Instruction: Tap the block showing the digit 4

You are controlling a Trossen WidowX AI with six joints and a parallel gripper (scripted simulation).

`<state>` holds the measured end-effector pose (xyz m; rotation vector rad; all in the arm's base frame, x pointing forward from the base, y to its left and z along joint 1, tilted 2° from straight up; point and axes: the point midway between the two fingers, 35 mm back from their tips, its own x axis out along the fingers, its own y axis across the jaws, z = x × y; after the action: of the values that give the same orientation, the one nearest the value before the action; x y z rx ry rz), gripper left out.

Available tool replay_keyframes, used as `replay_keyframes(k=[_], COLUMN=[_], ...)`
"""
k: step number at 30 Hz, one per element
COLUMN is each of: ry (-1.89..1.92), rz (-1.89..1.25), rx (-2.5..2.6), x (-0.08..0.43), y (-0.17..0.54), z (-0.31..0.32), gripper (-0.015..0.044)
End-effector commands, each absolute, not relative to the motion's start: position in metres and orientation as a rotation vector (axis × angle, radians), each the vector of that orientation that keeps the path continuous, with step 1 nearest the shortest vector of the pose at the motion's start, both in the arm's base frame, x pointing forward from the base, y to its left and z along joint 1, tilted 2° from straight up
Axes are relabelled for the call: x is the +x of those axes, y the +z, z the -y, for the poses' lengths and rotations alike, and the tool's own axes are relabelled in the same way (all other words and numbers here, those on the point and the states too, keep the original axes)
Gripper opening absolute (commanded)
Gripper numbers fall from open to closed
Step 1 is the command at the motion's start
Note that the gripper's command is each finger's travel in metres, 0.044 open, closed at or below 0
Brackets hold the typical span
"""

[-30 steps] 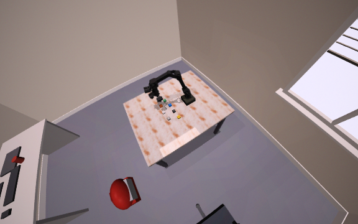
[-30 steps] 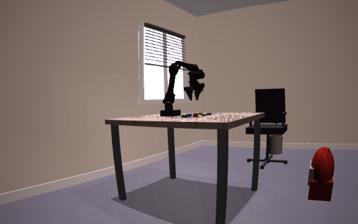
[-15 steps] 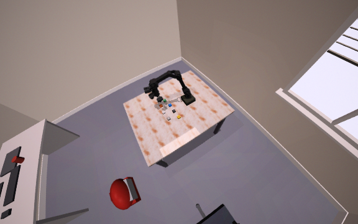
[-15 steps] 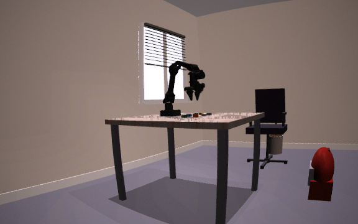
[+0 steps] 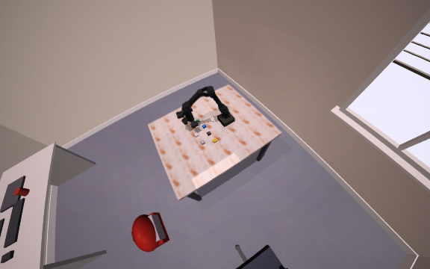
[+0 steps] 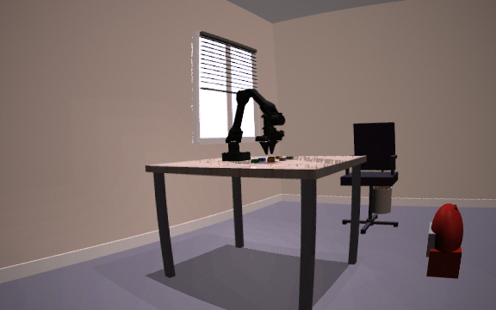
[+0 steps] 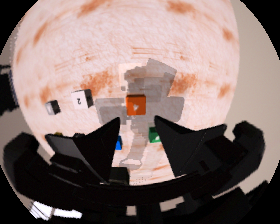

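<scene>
An orange block (image 7: 136,102) (image 6: 271,159) lies on the table with a small pale digit too blurred to read. My gripper (image 7: 137,119) (image 6: 269,153) points down just above it, fingers part-way apart, nothing between them. A white block (image 7: 82,99) (image 5: 196,134) shows what looks like a 2. A grey block (image 7: 52,107) (image 5: 202,142) lies beyond it. A green block (image 7: 154,136) (image 5: 198,120) and a blue block (image 7: 119,144) (image 5: 204,126) are partly hidden by the fingers in the wrist view. Their digits cannot be read, nor can those of the black block (image 5: 209,133) and yellow block (image 5: 215,140).
The blocks lie close together on the wood-patterned table (image 5: 185,169) (image 6: 231,170). The arm's base (image 5: 226,119) (image 6: 236,156) stands near the green, blue and black blocks. An office chair (image 6: 374,146) and a red object (image 5: 144,233) (image 6: 447,228) are away from the table.
</scene>
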<state>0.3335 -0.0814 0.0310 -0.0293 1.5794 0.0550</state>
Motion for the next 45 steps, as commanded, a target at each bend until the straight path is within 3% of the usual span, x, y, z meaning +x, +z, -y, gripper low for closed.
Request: replay_keyframes(k=[1,4,37,44,45], ry=[0.055,0.055,0.055,0.055,0.056], rz=[-1.555,-1.555,-1.555,-1.555,-1.555], rx=[-0.036,-0.036,-0.036,-0.036,-0.036], x=[0.337,0.337,0.338,0.337,0.338], y=[0.030,0.030,0.000,0.030,0.031], z=[0.081,0.081,0.081,0.081,0.079], gripper=[0.0085,0.0020,0.0020,0.0020,0.0046])
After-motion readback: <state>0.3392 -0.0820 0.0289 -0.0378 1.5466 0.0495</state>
